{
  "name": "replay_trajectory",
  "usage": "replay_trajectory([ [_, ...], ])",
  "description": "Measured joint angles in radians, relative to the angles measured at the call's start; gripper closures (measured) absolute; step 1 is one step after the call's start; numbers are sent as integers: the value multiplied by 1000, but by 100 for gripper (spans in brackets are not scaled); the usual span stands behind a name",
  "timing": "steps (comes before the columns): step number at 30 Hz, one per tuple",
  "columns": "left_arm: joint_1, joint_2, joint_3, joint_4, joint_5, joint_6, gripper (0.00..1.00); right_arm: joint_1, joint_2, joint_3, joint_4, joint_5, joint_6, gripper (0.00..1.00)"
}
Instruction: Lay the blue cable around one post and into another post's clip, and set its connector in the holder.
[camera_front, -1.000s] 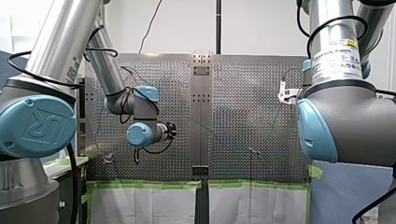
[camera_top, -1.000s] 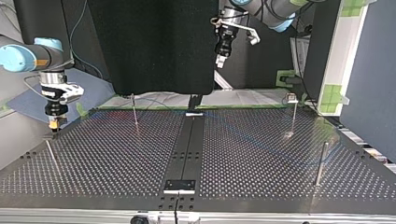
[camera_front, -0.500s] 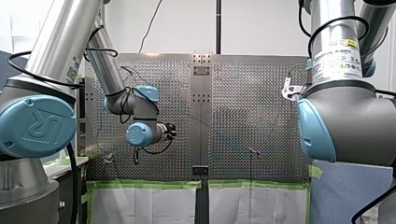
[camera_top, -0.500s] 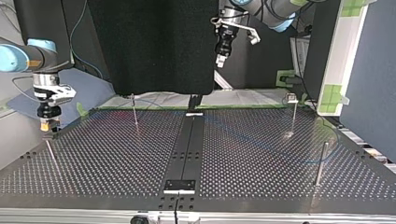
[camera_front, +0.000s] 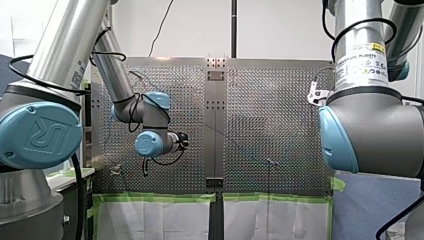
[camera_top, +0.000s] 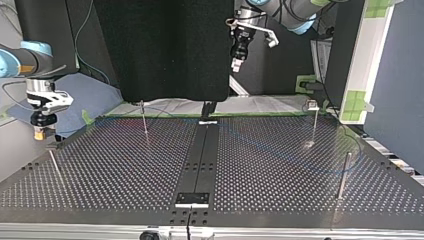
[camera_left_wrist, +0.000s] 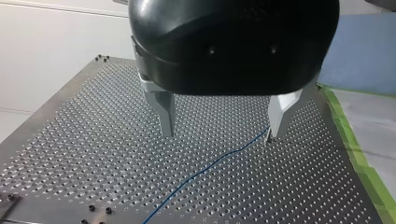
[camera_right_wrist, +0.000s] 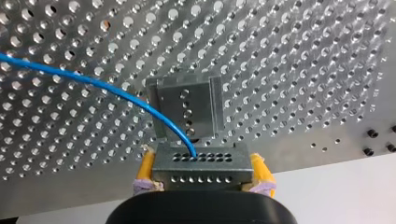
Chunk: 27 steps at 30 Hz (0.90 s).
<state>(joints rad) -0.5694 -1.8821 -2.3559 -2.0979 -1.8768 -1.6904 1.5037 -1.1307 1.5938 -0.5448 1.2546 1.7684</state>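
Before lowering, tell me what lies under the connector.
The holder on the table, apart from the connector in my right gripper. The holder's near edge shows just beyond the connector.

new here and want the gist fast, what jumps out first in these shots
My right gripper, yellow-padded, clamps a grey connector with the blue cable trailing from it, the holder ahead of it on the perforated table. My left gripper hangs open above the table, with the cable lying below its fingers.
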Motion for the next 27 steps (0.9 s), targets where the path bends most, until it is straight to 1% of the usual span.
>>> replay_trajectory([
  [4, 0, 0, 0, -1, 0, 0, 0, -3, 1, -10, 5, -1, -4, 100],
  [7, 0, 0, 0, -1, 0, 0, 0, -3, 2, -21, 17, -1, -12, 100],
  [10, 0, 0, 0, -1, 0, 0, 0, -3, 7, -30, 30, -3, -22, 100],
  [14, 0, 0, 0, -1, 0, 0, 0, 0, 25, -40, 44, -11, -38, 100],
  [17, 0, 0, 0, -4, 0, 1, 0, 1, 35, -43, 48, -18, -49, 100],
  [20, 0, 0, 0, -6, -2, 1, 0, 2, 40, -47, 48, -26, -53, 100],
  [27, 0, 0, 0, -7, -4, 2, 0, 4, 47, -63, 52, -40, -55, 100],
])
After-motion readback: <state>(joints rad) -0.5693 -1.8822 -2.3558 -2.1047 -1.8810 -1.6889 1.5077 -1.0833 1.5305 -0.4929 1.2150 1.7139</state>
